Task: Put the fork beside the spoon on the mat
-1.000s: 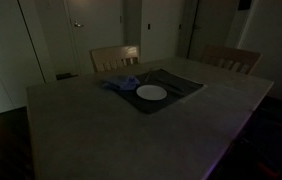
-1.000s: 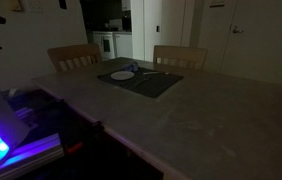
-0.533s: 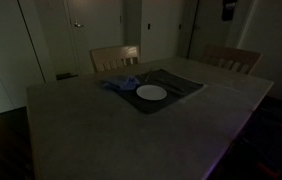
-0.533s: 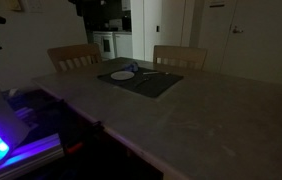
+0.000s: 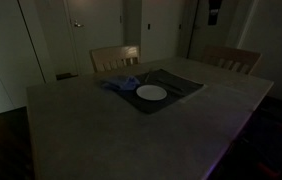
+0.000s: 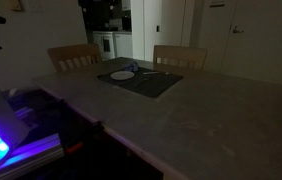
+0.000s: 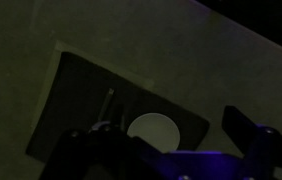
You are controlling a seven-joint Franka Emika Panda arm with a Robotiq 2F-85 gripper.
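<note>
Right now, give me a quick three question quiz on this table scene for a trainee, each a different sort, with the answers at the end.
1. True or false: the white plate lies on the dark mat.
2. How many chairs stand at the far side of the table? A one, B two, C four.
3. In the wrist view, is the claw open or shut?
Key: 1 true. 2 B. 3 open, with nothing between its fingers.
</note>
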